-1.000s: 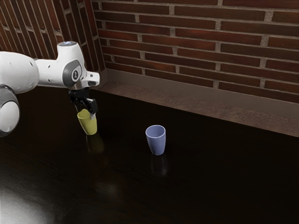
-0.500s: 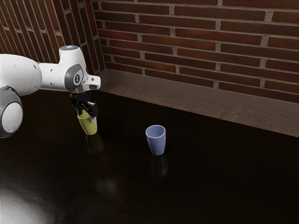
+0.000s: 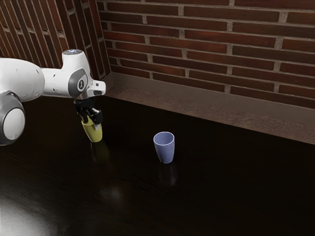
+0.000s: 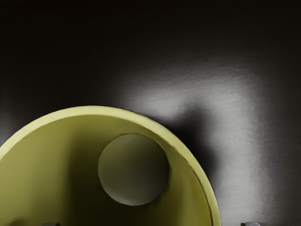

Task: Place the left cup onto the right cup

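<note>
The yellow cup (image 3: 92, 132) stands on the dark table at the exterior view's left, with the blue cup (image 3: 164, 146) upright to its right. My gripper (image 3: 91, 118) is down at the yellow cup's rim. Its fingers straddle one side of the cup wall, one inside and one outside, and are still apart, so it is open. Through the wrist camera I look straight down into the yellow cup (image 4: 70, 155), whose round bottom is visible. A fingertip (image 4: 251, 223) shows just outside the wall.
A brick wall with a brown ledge (image 3: 206, 105) runs along the back of the table. Slatted brick panels close the exterior view's left corner. Dark tabletop (image 3: 197, 196) stretches in front of both cups.
My hand has sunk slightly onto the yellow cup's rim and the fingers have drawn closer together. Neither cup has moved.
</note>
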Robot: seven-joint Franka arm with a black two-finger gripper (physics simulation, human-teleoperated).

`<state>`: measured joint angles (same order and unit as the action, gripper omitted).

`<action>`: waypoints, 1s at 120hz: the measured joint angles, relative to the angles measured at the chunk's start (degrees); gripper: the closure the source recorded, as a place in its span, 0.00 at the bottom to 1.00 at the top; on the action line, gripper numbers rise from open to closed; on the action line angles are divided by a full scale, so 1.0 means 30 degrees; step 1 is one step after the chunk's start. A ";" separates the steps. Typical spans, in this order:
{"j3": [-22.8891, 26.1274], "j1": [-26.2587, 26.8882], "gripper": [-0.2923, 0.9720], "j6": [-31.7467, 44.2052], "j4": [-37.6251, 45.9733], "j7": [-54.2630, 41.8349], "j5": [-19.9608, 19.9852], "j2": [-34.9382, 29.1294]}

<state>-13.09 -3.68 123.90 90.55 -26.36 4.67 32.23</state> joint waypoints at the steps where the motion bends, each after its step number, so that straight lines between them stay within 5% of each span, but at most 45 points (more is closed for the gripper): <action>1: 0.0000 0.0000 0.41 0.0003 0.0000 -0.0001 0.0002 0.0008; 120: 0.0029 0.0022 0.75 0.0309 0.0029 -0.0093 0.0102 0.0233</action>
<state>-13.00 -3.62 124.83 90.64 -26.64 4.97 32.93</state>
